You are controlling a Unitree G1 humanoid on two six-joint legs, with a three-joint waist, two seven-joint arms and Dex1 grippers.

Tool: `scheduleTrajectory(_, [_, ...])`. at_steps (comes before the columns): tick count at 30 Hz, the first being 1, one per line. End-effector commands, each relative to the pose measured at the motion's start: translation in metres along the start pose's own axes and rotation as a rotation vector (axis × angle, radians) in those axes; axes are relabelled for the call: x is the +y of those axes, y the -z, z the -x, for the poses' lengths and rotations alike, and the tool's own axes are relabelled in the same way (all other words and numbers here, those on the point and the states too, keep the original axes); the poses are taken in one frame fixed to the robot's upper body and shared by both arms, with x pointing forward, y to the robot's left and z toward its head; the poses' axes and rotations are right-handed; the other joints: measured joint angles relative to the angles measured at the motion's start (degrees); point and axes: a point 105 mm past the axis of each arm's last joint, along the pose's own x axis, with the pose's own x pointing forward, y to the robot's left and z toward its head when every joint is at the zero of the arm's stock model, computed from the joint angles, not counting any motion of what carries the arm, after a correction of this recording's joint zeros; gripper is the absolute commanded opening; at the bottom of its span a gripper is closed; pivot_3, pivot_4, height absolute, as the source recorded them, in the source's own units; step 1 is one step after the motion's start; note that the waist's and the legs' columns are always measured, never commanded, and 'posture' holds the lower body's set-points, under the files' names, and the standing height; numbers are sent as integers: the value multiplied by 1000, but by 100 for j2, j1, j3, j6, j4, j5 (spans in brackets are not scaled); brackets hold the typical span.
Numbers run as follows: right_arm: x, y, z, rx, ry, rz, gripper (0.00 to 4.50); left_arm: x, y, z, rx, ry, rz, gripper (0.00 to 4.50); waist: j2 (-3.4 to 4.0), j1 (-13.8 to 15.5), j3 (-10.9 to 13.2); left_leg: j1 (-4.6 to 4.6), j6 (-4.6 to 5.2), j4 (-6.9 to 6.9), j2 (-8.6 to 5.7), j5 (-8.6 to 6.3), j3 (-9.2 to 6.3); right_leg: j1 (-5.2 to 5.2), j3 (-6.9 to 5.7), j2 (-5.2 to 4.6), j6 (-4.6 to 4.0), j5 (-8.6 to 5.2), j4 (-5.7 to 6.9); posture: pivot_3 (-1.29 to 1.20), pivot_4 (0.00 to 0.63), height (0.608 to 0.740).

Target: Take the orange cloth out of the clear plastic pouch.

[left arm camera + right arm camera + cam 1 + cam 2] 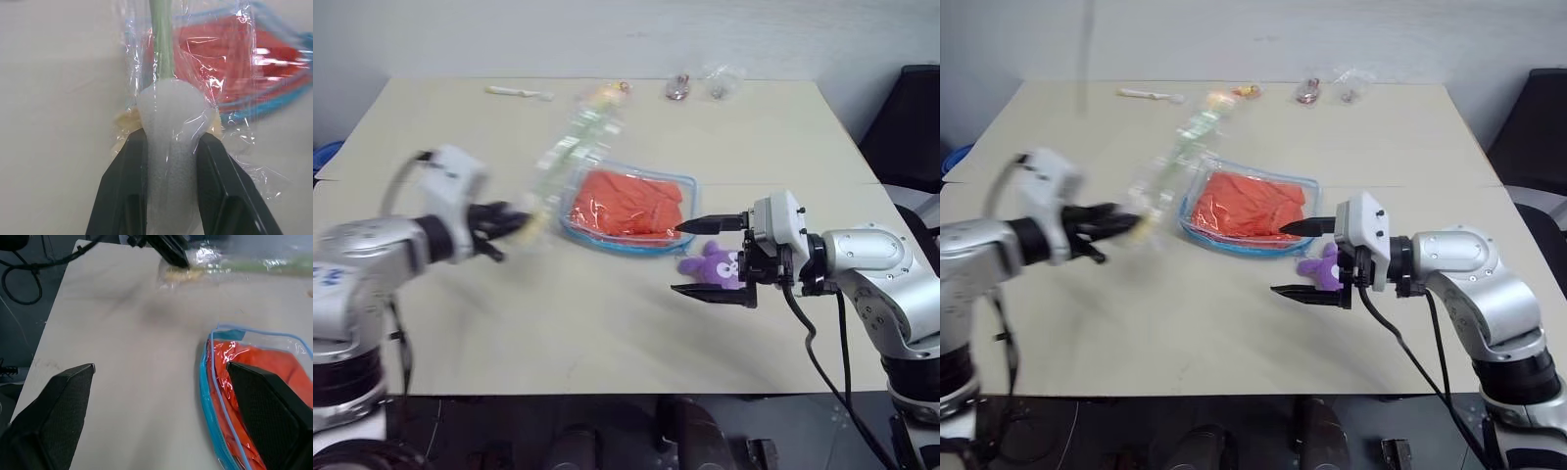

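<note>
Still inside: orange cloth (628, 204) in the clear plastic pouch (677, 184).
Wide-open, empty right gripper (710, 258) sits at the pouch's 4 o'clock; left gripper (171, 161) pinches a crinkly bag (573, 147).

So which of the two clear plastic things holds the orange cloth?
The clear plastic pouch with blue trim, flat on the table; the crinkly bag is in the left hand.

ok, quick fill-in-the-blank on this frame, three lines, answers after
1. The orange cloth lies inside the clear ____.
2. The left tool is shut on a crinkly ____ with a green-and-white stick in it.
3. The plush toy beside the right tool is ____ in colour.

Missing: pouch; bag; purple
</note>
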Motion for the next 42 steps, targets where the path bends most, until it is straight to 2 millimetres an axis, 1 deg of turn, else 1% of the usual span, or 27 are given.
scheduleTrajectory(1, [-1, -12, -3, -51, -43, 44, 4500, 49, 25, 30, 65, -260, 89, 963, 1, -17, 1, 2, 0, -2, 0, 0, 2, 0, 0, 0, 0, 0, -1, 0, 150, 740])
scheduleTrajectory(5, [-3, -17, -6, -81, -88, 36, 4500, 59, 46, 47, 84, -300, 127, 963, -2, 56, 0, -9, 0, 3, 0, 0, -6, -3, -4, -1, -1, 0, -6, 0, 150, 740])
scheduleTrajectory(9, [-6, -16, -10, -86, -112, 41, 4500, 62, 71, 55, 136, -318, 138, 963, -2, 76, -1, -8, -1, 1, -2, -1, -9, -1, -2, -4, -1, 0, -7, 0, 150, 740])
scheduleTrajectory(11, [-6, -16, -11, -86, -116, 41, 4500, 62, 77, 57, 141, -323, 151, 1652, -2, 76, -1, -8, -2, 0, 0, -1, -8, -1, -3, -2, -1, 0, -9, 0, 150, 740])
scheduleTrajectory(12, [-6, -15, -11, -87, -117, 41, 4500, 65, 83, 61, 153, -337, 164, 1869, -3, 72, -1, -9, -2, 0, 1, -1, -8, -2, -3, -1, -1, 0, -8, 0, 150, 740])
scheduleTrajectory(14, [-6, -15, -12, -88, -118, 40, 4500, 71, 91, 68, 169, -375, 172, 2565, -3, 27, -1, -7, -4, 0, 2, -2, -4, -1, -3, -1, -1, 0, -7, 0, 150, 740])
scheduleTrajectory(17, [-5, -14, -10, -84, -116, 36, 4500, 82, 94, 78, 184, -425, 151, 3531, -3, -5, -1, -4, -5, -3, 5, -3, -2, -3, -4, -1, -3, -1, -6, 0, 150, 740])
scheduleTrajectory(18, [-4, -13, -9, -82, -112, 34, 4500, 86, 92, 80, 192, -440, 131, 3850, -3, -8, -1, -4, -5, -4, 6, -3, -2, -3, -4, 0, -3, -2, -6, 0, 150, 740])
scheduleTrajectory(20, [-4, -12, -7, -76, -100, 30, 4500, 92, 81, 85, 181, -439, 82, 4476, -3, -8, -1, -2, -7, -4, 8, -4, 0, -3, -5, 2, -5, -3, -5, 0, 150, 740])
scheduleTrajectory(21, [-5, -11, -6, -71, -94, 27, 4500, 93, 68, 86, 141, -404, 83, 4476, -3, 1, -1, -3, -7, -4, 8, -4, 0, -4, -6, 2, -5, -3, -5, 0, 150, 740])
scheduleTrajectory(23, [-5, -10, -3, -61, -79, 24, 4500, 83, 34, 89, 50, -273, 11, 4476, -5, 7, -2, -6, -8, -2, 8, -4, -2, -6, -8, 1, -6, -3, -4, 0, 150, 740])
scheduleTrajectory(24, [-5, -10, -2, -58, -74, 23, 4500, 75, 18, 89, 11, -201, -53, 4476, -5, 8, -2, -7, -8, -3, 8, -4, -2, -6, -8, 1, -6, -4, -7, 0, 150, 740])
scheduleTrajectory(25, [-4, -10, -1, -57, -70, 22, 4500, 66, 7, 89, -15, -137, -117, 4476, -4, 6, -2, -7, -8, -3, 7, -5, -2, -7, -8, -3, -7, -4, -5, 0, 150, 740])
scheduleTrajectory(26, [-4, -10, 0, -56, -63, 20, 4500, 50, -8, 86, -48, -31, -206, 4476, -2, 2, -1, -8, -8, -3, 6, -5, -2, -8, -8, -3, -7, -4, -7, 0, 150, 740])
scheduleTrajectory(27, [-4, -10, 1, -54, -53, 16, 4500, 26, -24, 81, -81, 106, -328, 4476, 2, 6, 1, -4, -9, -6, 5, -5, 0, -7, -6, -4, -7, -4, -7, 0, 150, 740])
scheduleTrajectory(28, [-4, -10, 2, -51, -44, 14, 4500, 6, -33, 75, -93, 220, -449, 4476, 3, 13, 2, -5, -9, -8, 5, -5, 0, -7, -7, -5, -8, -4, -9, 0, 150, 740])
scheduleTrajectory(29, [-4, -9, 2, -46, -32, 14, 4500, -6, -35, 63, -77, 294, -555, 4476, 4, 21, 2, -6, -10, -7, 6, -6, -1, -7, -10, -4, -8, -5, -9, 0, 150, 740])
scheduleTrajectory(30, [-4, -8, 2, -43, -22, 14, 4500, -12, -34, 46, -57, 327, -667, 4476, 10, 44, 4, -5, -10, -7, 5, -6, -1, -7, -9, -5, -9, -5, -7, 0, 150, 740])
scheduleTrajectory(32, [-4, -8, 2, -40, -7, 16, 4500, -20, -30, 21, -36, 370, -819, 4476, 40, 16, 2, -1, -11, -7, -3, -6, 3, -5, -4, -8, -7, -4, -7, 0, 150, 740])
scheduleTrajectory(33, [-3, -9, 3, -41, 5, 14, 4500, -26, -26, 2, -40, 408, -917, 4476, 50, 8, -1, -3, -10, -11, -5, -6, 13, -2, 2, -9, -6, -3, -2, 0, 150, 740])
scheduleTrajectory(36, [-1, -10, 4, -37, 34, 10, 4500, -46, -19, -42, -55, 499, -1135, 4476, 50, -21, -1, -8, -13, -22, -2, -3, 29, -4, 2, 5, -7, -4, 4, 0, 150, 740])
scheduleTrajectory(37, [0, -10, 4, -33, 44, 9, 4500, -53, -19, -56, -75, 523, -1174, 4476, 50, -14, -1, -7, -12, -21, -1, -2, 34, -3, 2, 6, -7, -4, 7, 0, 150, 740])
scheduleTrajectory(39, [2, -10, 5, -29, 58, 6, 4500, -63, -21, -74, -108, 553, -1230, 4476, 42, -20, -1, -6, -8, -13, -2, -1, 33, -6, -1, 8, -6, -3, 5, 0, 150, 740])
scheduleTrajectory(42, [7, -10, 8, -20, 89, 3, 4500, -72, -23, -101, -157, 536, -1306, 4476, 32, -23, 3, -7, 1, -11, -3, -2, 37, -11, -4, 7, -4, -2, 0, 0, 150, 740])
